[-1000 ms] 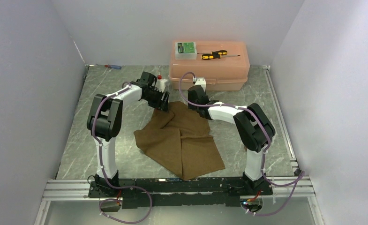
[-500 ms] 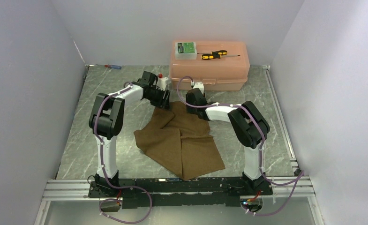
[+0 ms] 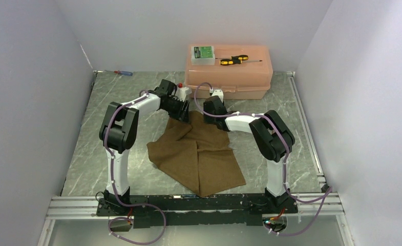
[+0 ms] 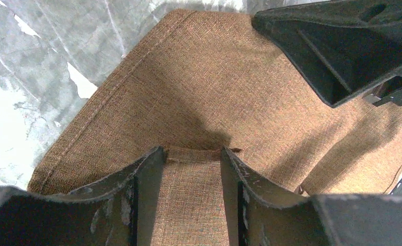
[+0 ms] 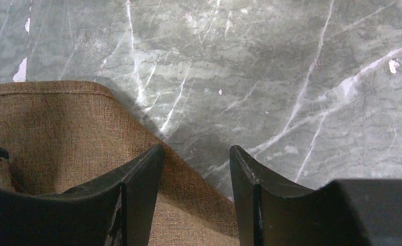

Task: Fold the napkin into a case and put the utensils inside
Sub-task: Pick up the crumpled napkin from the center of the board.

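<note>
The main risk, as I judged it, lay at the 12 o'clock corner of the napkin (image 3: 198, 154), where both arms crowded together: the left gripper (image 3: 182, 111) sat just at 10 o'clock of that corner and the right gripper (image 3: 209, 111) just at 2 o'clock of it, near enough that a black finger of the right one filled the 1 o'clock part of the left wrist view. A careless sideways pull could have knocked the two together, or dragged the whole cloth across the marble table (image 3: 86, 154) and spoiled the folds already laid toward 6 o'clock. A second risk was a one-sided pinch. The right gripper might have closed on bare stone and missed the hem, so only the left would lift and the flap would twist. The left fingers (image 4: 147, 200) stood about half apart, with a raised strip of brown cloth filling the gap and touching both inner faces; I saw no firm clamp. The right fingers (image 5: 137, 205) were also about half apart and held nothing: the 9 o'clock finger hung over the cloth, the 3 o'clock one over bare table, and the hem ran slantwise between them. The napkin lay at the table's centre, partly folded. No utensils showed in any view.
</note>
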Controlling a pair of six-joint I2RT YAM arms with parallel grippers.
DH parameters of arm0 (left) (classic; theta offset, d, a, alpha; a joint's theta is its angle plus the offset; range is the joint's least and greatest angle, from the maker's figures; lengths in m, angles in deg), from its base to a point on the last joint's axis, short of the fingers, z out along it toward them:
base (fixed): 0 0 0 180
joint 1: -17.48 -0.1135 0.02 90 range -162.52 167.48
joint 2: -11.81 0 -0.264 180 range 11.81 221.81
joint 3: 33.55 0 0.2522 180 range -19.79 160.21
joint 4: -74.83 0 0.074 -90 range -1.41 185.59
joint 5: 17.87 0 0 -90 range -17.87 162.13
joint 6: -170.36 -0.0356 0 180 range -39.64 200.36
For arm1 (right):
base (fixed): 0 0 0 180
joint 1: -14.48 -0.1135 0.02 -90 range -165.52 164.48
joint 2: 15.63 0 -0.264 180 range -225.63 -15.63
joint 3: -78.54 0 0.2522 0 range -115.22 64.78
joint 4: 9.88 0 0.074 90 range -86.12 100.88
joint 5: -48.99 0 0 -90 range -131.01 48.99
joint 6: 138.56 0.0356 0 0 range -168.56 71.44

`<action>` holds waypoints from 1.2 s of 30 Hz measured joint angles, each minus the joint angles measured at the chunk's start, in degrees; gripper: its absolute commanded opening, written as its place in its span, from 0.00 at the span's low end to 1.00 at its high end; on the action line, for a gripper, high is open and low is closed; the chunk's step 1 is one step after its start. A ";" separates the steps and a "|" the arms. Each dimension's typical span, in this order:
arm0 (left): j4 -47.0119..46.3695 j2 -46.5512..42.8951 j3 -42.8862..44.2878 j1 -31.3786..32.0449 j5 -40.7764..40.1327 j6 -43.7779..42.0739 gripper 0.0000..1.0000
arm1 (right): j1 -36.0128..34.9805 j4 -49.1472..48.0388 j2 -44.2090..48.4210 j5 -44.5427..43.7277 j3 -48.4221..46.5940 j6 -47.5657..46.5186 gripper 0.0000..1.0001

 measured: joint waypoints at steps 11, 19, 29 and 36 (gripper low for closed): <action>0.68 -2.45 -1.64 0.46 -2.60 -0.76 0.03 | 0.09 -0.57 -0.17 0.31 0.00 0.02 0.49; 1.09 -4.79 -2.99 2.67 -3.52 -1.14 0.03 | 0.22 -0.96 -0.17 1.88 0.00 0.22 0.45; 5.01 -14.36 -4.98 2.80 -4.26 -1.33 0.03 | 0.26 -1.62 -0.35 3.98 0.02 0.90 0.09; 9.92 -20.04 -4.39 2.34 -8.76 -2.75 0.03 | 0.22 -1.64 -0.39 3.56 0.13 1.38 0.00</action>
